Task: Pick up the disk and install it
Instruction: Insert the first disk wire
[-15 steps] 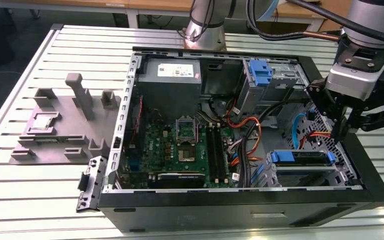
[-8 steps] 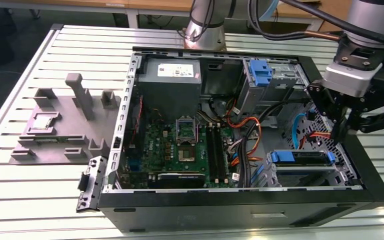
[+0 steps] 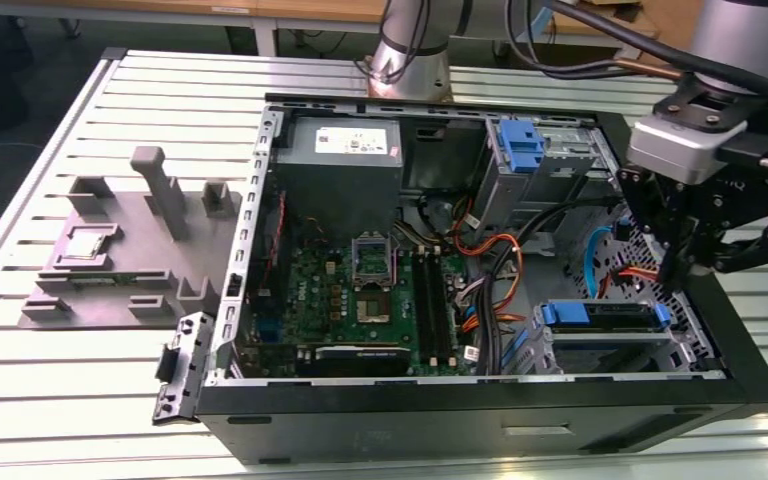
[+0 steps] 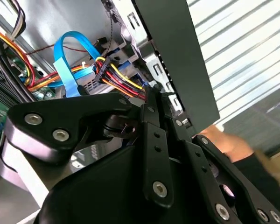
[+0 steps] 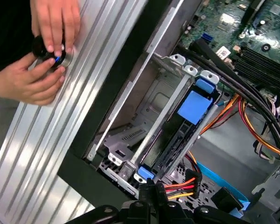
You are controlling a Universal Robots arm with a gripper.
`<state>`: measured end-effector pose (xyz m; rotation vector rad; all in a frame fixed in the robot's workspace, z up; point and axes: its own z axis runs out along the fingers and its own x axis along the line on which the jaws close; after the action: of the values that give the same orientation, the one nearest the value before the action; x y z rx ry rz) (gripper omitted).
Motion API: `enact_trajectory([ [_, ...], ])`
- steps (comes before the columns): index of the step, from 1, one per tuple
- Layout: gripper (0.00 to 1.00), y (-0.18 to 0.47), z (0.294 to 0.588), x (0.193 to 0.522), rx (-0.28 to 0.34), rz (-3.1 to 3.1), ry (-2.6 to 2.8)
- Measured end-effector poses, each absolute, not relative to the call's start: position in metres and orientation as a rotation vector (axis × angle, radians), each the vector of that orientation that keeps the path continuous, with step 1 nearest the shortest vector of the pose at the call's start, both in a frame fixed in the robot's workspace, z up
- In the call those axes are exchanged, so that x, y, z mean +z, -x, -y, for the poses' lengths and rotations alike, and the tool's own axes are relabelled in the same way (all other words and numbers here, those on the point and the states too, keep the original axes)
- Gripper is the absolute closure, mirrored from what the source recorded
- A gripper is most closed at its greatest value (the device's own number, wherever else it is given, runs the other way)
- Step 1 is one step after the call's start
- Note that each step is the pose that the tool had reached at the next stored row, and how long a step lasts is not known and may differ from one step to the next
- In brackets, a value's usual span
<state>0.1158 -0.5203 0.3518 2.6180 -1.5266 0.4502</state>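
Gripper (image 3: 704, 255) hovers over the case (image 3: 491, 420) at its 3 o'clock edge; fingers look pinched narrow, nothing held. Disk (image 5: 177, 135) sits in the drive cage (image 5: 144, 112) with blue rails. Judgement: align square before pressing, clear of the cables (image 5: 252, 126). Person's hands (image 5: 37, 56) beyond on the surface (image 3: 64, 360).

1 disk (image 5: 177, 135), 2 hands (image 5: 53, 23), 1 PC case (image 3: 491, 425)

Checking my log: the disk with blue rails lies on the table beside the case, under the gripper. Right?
Not quite. The disk sits inside the case, not on the table beside it; it is under the gripper, as the exterior view shows.
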Motion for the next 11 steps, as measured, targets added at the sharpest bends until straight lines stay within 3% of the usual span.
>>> enact_trajectory([
  [11, 0.83, -0.1157, 0.5203, 0.3509, 0.432, 1.771, -2.425],
])
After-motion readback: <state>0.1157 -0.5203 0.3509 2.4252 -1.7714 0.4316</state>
